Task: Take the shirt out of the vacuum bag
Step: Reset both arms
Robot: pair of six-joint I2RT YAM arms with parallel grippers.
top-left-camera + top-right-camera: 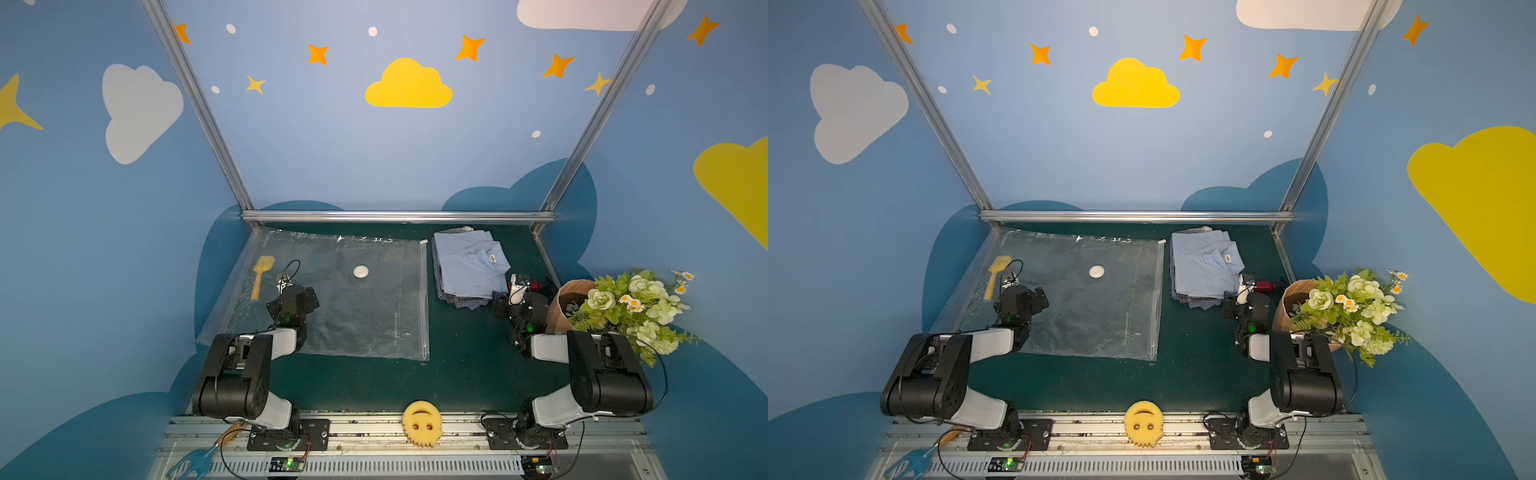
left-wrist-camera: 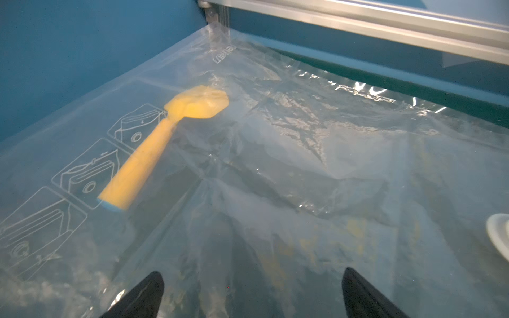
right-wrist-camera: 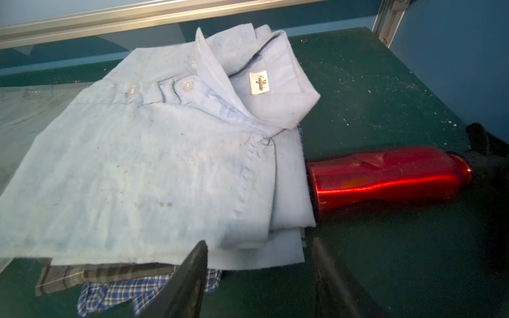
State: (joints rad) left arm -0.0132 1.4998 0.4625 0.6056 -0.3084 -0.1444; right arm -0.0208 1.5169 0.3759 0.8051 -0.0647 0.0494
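The vacuum bag (image 1: 353,307) (image 1: 1092,307) (image 2: 303,165) lies flat and crinkled on the green table, its round white valve (image 1: 360,272) facing up. The light blue folded shirt (image 1: 465,266) (image 1: 1204,266) (image 3: 151,165) rests outside the bag, just right of its zip edge, on top of plaid cloth (image 3: 124,291). My left gripper (image 2: 250,278) hovers open over the bag's left part with nothing between its fingers. My right gripper (image 3: 260,243) is open at the shirt's near right corner, its fingertips at the cloth's edge.
A yellow spatula (image 1: 261,276) (image 2: 154,154) shows through the bag's plastic at the far left. A red bottle (image 3: 385,179) lies against the shirt's right side. A flower bouquet (image 1: 636,307) stands at the right edge. A yellow smiley sponge (image 1: 421,422) sits on the front rail.
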